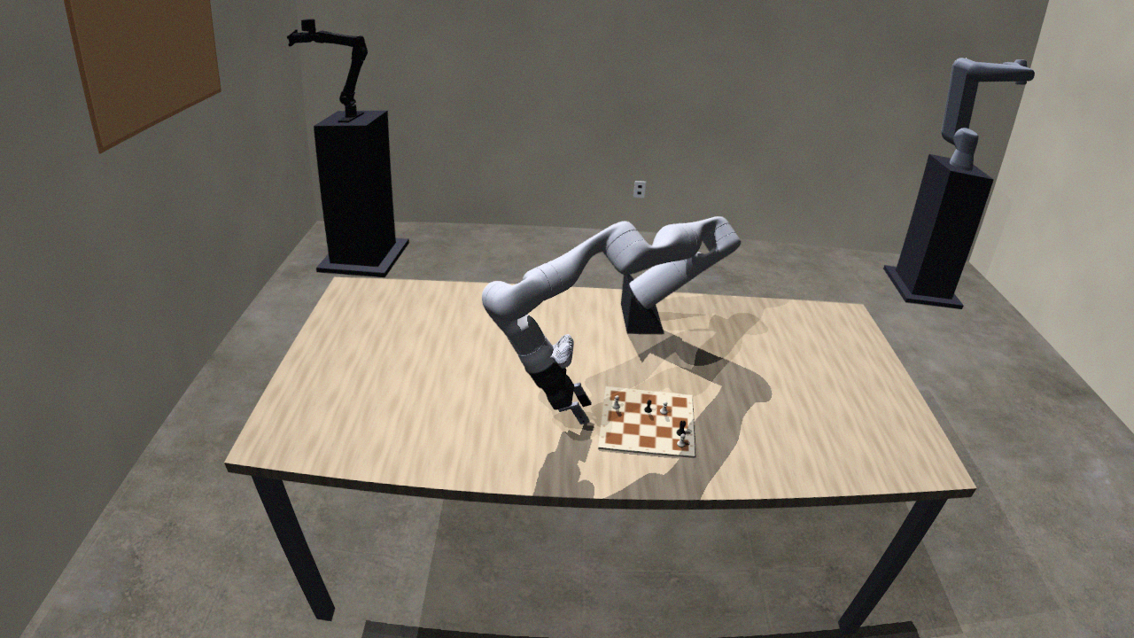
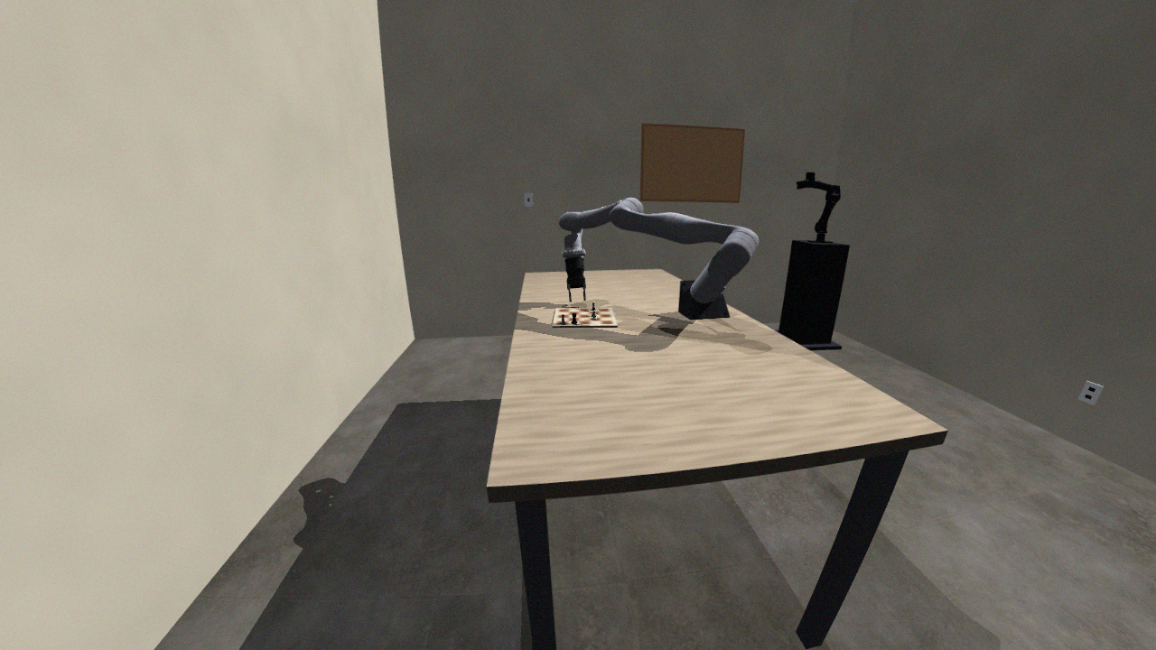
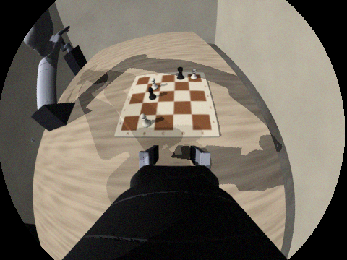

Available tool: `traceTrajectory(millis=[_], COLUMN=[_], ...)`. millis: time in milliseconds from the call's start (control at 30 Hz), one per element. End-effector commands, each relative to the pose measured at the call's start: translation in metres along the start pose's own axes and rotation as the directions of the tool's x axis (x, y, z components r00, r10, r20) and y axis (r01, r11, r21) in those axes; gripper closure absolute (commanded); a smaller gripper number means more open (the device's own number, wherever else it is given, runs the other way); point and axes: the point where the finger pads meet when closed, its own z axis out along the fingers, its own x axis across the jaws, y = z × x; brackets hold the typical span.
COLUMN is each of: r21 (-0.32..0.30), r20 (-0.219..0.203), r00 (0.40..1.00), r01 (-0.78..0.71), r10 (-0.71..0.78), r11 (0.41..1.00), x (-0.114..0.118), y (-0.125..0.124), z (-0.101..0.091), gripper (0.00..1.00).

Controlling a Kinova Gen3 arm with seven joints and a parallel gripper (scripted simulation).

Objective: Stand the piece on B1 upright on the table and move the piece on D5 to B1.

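The board (image 1: 634, 450) (image 3: 173, 134) lies on the table. A white piece (image 1: 616, 402) (image 3: 145, 120) stands upright on B1. A black rook (image 1: 681, 428) (image 2: 573, 318) (image 3: 180, 73) stands upright on D5. A white piece (image 1: 681, 439) (image 3: 194, 74) stands next to it on E5. A black piece (image 1: 648, 406) (image 3: 152, 94) stands on B3 and another white piece (image 1: 664, 408) (image 3: 154, 84) on B4. My gripper (image 1: 587, 414) (image 2: 577, 299) (image 3: 174, 152) is open and empty, tilted, above the table just outside the board's row 1 edge.
The table (image 1: 380, 380) (image 2: 647, 395) extends around the board. The arm's base (image 1: 640, 315) (image 2: 701, 301) stands at the table's back edge. Two other arms stand on pedestals (image 1: 354, 190) (image 1: 940, 229) away from the table. Shadows of my arm fall across the board's surroundings.
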Motion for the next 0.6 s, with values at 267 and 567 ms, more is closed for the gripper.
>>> traceTrajectory(millis=[267,567], r21=[0.026,0.044], r20=[-0.022,-0.035], r00=[1.0,0.999], r01=[-0.004,-0.001], r10=[0.004,0.003], r11=[1.0,0.999], x=[-0.0058,-0.0087], y=[0.0065,0.0094], z=[-0.0017,-0.0019], gripper=[0.0,0.0])
